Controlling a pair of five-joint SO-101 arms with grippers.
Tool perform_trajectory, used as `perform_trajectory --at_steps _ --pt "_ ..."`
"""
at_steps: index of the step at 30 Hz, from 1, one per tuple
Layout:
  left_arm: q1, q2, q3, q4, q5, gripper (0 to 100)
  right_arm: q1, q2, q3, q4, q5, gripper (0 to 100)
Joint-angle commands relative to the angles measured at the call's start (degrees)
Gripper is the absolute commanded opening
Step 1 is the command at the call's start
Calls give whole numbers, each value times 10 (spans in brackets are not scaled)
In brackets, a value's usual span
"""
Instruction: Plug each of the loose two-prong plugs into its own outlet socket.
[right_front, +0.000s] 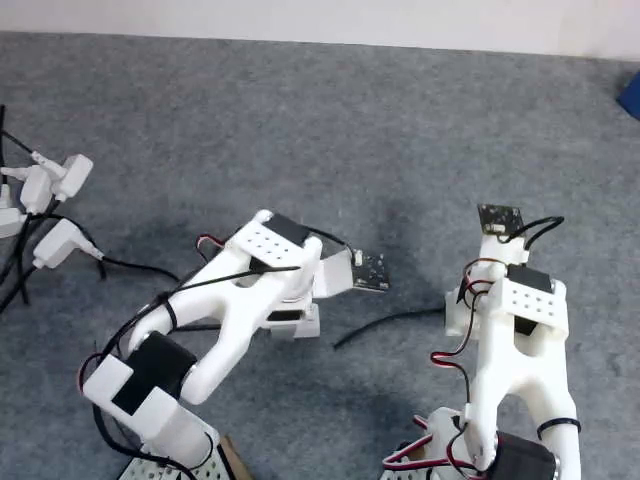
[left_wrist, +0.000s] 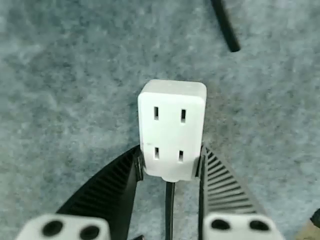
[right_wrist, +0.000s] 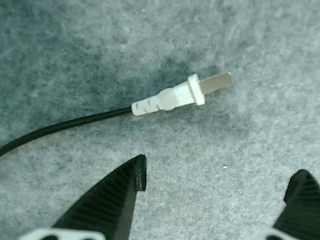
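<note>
One plug (right_wrist: 172, 97) lies under your wide right tool (right_wrist: 220, 176): grip its body squarely. Your left tool (left_wrist: 171, 159) holds the outlet (left_wrist: 171, 125).

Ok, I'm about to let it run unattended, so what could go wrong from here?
The left claw pinches the outlet block only near its cord end, so pushing a plug in might pivot or slip it. The two-prong plug lies flat on the carpet by the open right claw; a skewed grab could leave its prongs misaligned with the slots. Its black cord may drag and twist it.
</note>
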Motion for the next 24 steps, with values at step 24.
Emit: perform_trajectory --at_steps 24 --pt "-104 0 -182 127 37 256 -163 -20 -58 75 -44 413"
